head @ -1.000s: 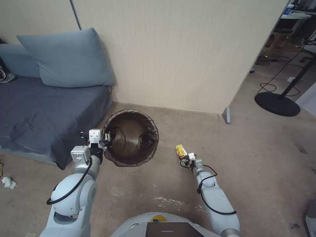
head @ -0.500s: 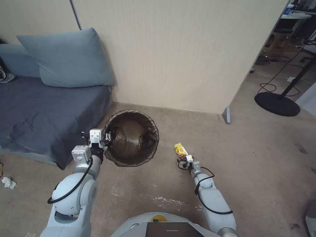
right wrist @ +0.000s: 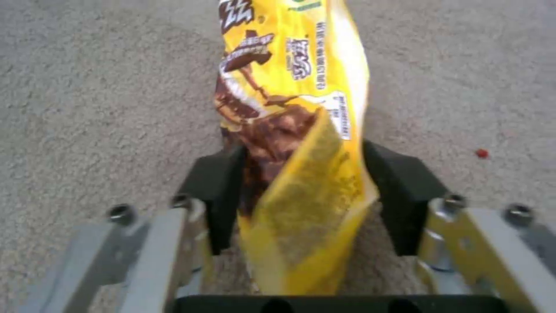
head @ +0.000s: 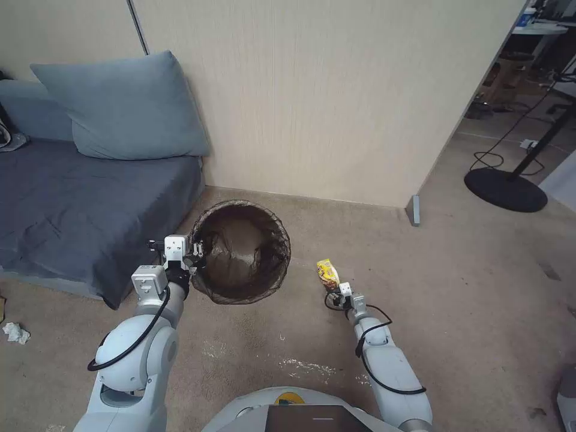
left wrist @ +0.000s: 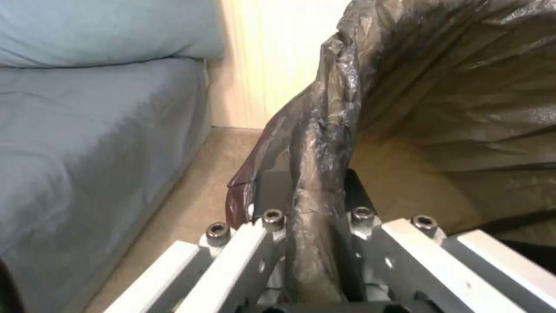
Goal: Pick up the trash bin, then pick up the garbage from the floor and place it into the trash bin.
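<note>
Your left gripper [head: 195,255] is clamped on the bag-lined rim of the trash bin [head: 240,252], held beside the sofa [head: 78,210]. Your right gripper [right wrist: 307,191] is low over the carpet [head: 468,300], pads closing around the yellow snack wrapper [right wrist: 289,130]. White tissue wad [head: 15,333] lies far left.
</note>
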Available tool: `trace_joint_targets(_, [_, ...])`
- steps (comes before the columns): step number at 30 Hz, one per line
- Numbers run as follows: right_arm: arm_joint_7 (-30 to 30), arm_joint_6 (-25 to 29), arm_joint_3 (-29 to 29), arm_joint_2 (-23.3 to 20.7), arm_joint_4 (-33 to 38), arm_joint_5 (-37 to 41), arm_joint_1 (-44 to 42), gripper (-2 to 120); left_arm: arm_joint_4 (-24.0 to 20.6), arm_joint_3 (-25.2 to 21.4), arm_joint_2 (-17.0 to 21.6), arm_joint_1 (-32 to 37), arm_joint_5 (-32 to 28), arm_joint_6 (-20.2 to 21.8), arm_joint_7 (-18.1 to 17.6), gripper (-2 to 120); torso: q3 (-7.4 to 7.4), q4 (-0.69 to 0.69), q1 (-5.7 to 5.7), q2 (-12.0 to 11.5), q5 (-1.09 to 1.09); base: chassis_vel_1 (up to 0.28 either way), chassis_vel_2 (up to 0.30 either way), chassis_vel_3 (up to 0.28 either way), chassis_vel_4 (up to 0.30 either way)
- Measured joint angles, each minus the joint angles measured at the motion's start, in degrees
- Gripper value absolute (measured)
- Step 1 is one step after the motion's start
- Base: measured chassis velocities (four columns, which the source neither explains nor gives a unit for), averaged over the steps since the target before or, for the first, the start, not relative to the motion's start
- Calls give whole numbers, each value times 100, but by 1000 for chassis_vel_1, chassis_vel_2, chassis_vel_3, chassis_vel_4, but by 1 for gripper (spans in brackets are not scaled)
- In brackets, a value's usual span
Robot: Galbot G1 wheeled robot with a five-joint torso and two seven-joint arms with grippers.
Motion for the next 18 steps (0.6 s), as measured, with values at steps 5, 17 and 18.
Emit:
trace_joint_targets(5, [3,15,24,-29,48,9,-56,29,4,44,-18,3,28,-3,-1,3,0,0,0,0,0,0,0,0,0])
trace_joint_targets(17, [3,88,86,-62,57,68,-94,0,6,78,-44,11,81,-12,-4,3,0,0,0,0,1,0,0,0,0])
trace_joint_targets(18, [3,88,86,-62,57,68,-94,0,6,78,-44,11,81,-12,-4,3,0,0,0,0,1,0,0,0,0])
